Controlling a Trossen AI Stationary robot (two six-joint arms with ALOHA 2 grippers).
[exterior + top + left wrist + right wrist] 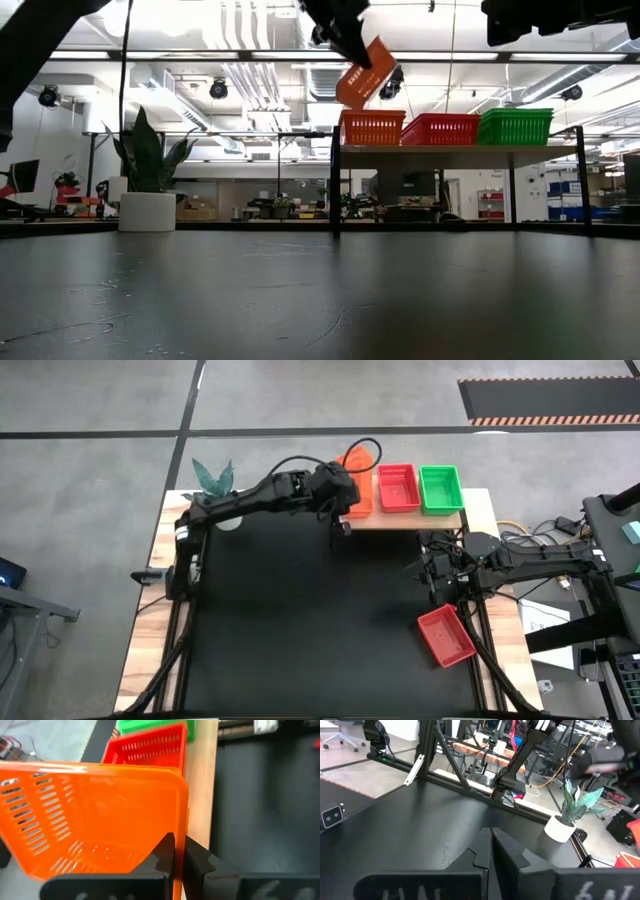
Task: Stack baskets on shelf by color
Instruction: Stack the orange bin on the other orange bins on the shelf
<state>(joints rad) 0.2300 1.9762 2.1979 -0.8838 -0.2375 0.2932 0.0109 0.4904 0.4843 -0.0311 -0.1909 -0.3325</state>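
Observation:
The wooden shelf (pixel 482 512) stands at the table's far edge. On it, side by side, are orange (pixel 372 128), red (pixel 440 129) and green (pixel 515 125) baskets. My left gripper (pixel 179 851) is shut on another orange basket (pixel 364 72), held tilted in the air just above the orange one on the shelf. A further red basket (pixel 446 636) lies flat on the black table near its right edge. My right gripper (pixel 491 837) is shut and empty, hovering over the table (pixel 432 572) between the shelf and that red basket. My left gripper holds the orange basket by one side wall (pixel 181 827), near a corner of the rim. One finger (pixel 165 852) is inside the basket and the other (pixel 196 856) outside. The basket is lifted clear and hangs tilted below the gripper, above the shelf's left end.
A white pot with a green plant (pixel 213 485) stands at the table's far left corner. The black tabletop (pixel 300 620) stretches between the arms. In the low view the room behind shows benches and equipment.

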